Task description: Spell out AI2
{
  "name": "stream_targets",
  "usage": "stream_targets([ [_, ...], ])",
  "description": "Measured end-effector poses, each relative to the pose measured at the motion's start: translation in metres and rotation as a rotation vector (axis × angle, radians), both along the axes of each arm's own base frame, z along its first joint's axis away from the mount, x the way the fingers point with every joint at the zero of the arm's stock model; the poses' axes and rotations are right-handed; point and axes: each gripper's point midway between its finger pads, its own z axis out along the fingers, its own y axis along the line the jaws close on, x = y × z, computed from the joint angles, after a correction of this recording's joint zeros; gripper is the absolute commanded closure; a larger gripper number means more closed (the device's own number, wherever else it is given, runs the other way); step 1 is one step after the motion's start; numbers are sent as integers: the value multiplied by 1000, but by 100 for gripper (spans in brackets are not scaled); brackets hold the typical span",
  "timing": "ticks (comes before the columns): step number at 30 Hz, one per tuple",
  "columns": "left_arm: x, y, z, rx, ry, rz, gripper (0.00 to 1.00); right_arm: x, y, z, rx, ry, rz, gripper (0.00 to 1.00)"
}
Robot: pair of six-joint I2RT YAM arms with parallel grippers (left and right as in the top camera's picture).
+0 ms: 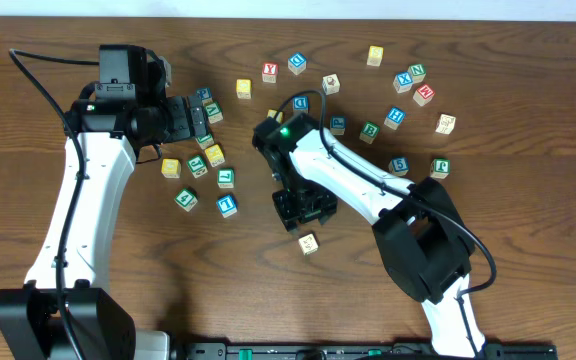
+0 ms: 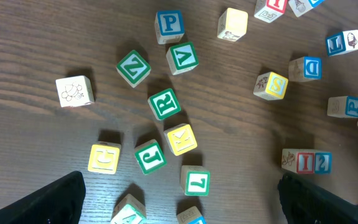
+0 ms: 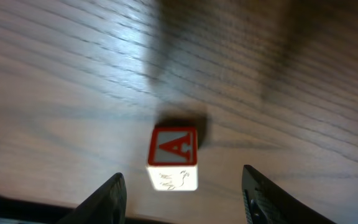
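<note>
A cube (image 3: 173, 155), red-framed, stands on the bare desk (image 1: 528, 200) with its letter on a side face, alone and well apart from the other blocks. The right hand (image 1: 305, 218) hangs close over it, released. Its two fingers (image 3: 107, 199) stand either side of the cube's line with clear wood between each of them and the block, so nothing is grasped. The I cube (image 2: 304, 163), also red-framed, lies nearer the middle of the desk. Touching its right side is a blue-framed block that reads as the 2 cube (image 2: 322, 162), though the mark is small. From overhead the right arm covers the pair. The left hand (image 1: 190, 118) is spread wide and empty, over a scatter of green and yellow cubes (image 2: 164, 104) that play no part.

My reading is that I and 2 are already paired, and the A is the step in hand, not yet joined to them. The next move calls for the right hand to come down square around the A and clench on two opposite side faces. It should then carry the A to the free left side of the I and set it flush, in line, letter turned the same way. The care point is not nudging the I out of the pair
</note>
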Motion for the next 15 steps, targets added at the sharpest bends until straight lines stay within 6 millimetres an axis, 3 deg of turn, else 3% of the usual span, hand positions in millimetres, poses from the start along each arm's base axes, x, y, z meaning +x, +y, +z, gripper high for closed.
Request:
stream_targets([
  [8, 0, 0, 0, 0, 0, 0, 2, -10, -11, -17, -34, 22, -4, 56],
  [15, 0, 0, 0, 0, 0, 0, 2, -10, -9, -18, -33, 20, -1, 55],
])
